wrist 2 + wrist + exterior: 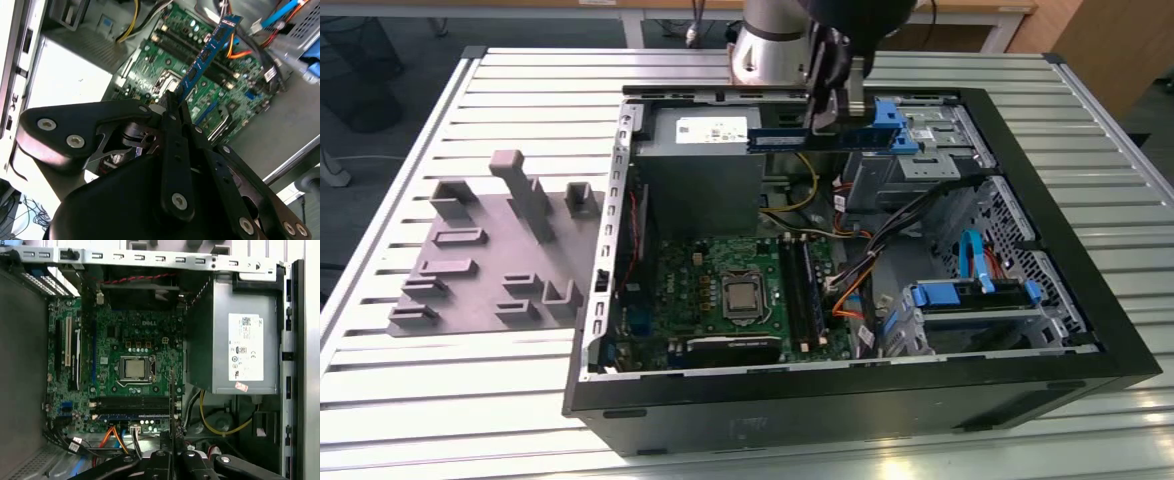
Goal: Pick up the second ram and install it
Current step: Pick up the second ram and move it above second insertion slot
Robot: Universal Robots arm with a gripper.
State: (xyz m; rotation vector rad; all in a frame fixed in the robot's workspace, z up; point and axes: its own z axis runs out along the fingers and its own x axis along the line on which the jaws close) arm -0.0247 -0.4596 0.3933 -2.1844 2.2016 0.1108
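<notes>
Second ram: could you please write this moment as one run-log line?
gripper: shut on second ram | position: held above open computer case | install: not yet done

A wide table (520, 90) with a pale metal top of long parallel slats takes up most of the exterior view, its ribs running from that view's left to its right. The light is even and fairly bright (a yellowish sheen lies on the slats along the near edge). Beyond the table's far edge the floor (520, 28) is dark grey-blue. A dark bin (354, 75) stands on it off the far corner at the exterior view's left. Further back is a desk (974, 8) with a wooden top and white legs. A brown wooden panel (1107, 45) stands at the far right.
</notes>
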